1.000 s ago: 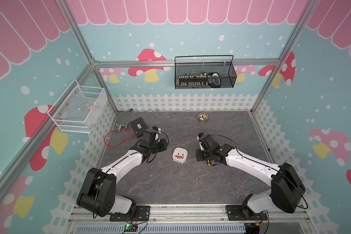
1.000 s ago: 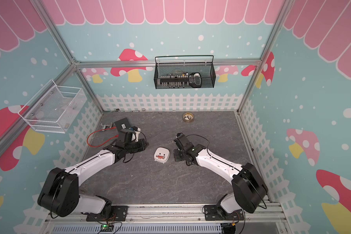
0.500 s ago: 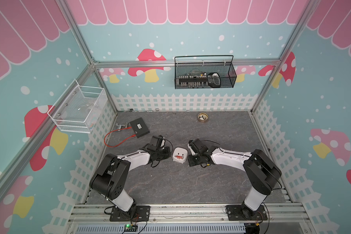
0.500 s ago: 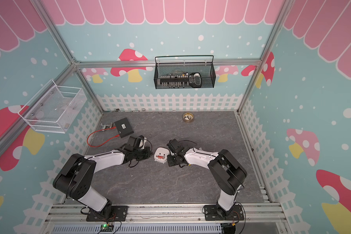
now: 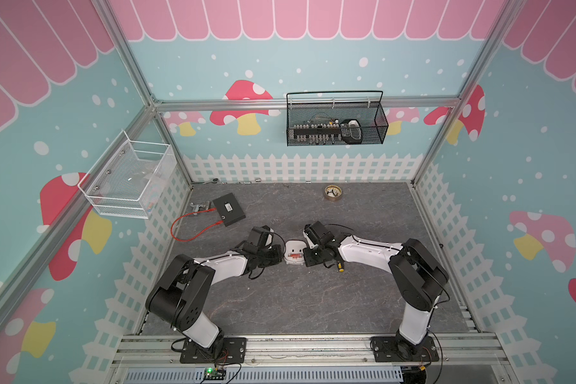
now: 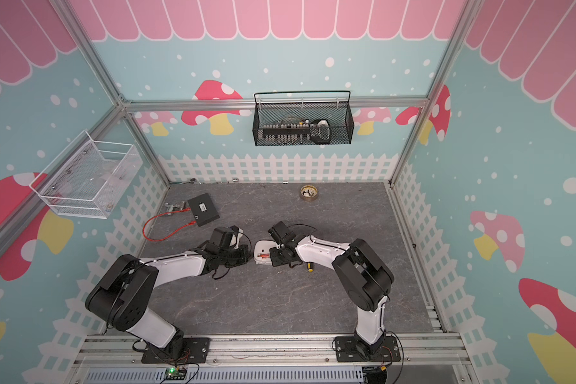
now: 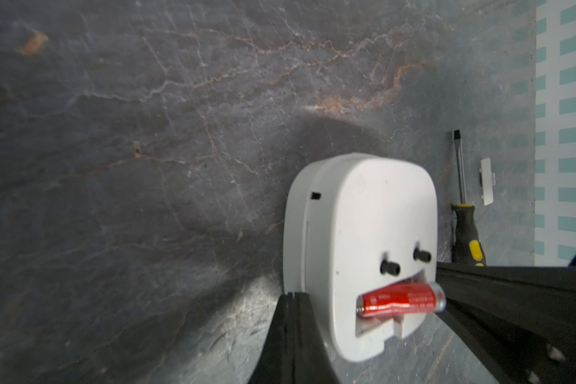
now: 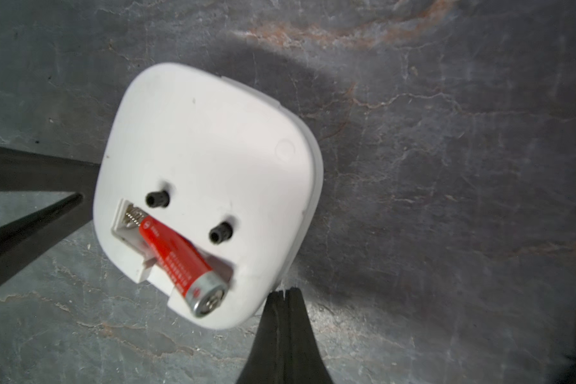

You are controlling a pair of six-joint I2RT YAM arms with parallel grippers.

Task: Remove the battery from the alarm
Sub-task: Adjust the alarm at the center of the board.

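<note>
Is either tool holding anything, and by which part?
Nothing held: left tool and right tool are shut, tips beside the white rounded-square plastic alarm.

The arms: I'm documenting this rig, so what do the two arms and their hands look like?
The left arm and right arm have glossy white links between bulky black joints, on black base plates. Thin black cables loop at the wrists. The left hand and right hand are matte black with slim tapering fingers.
</note>
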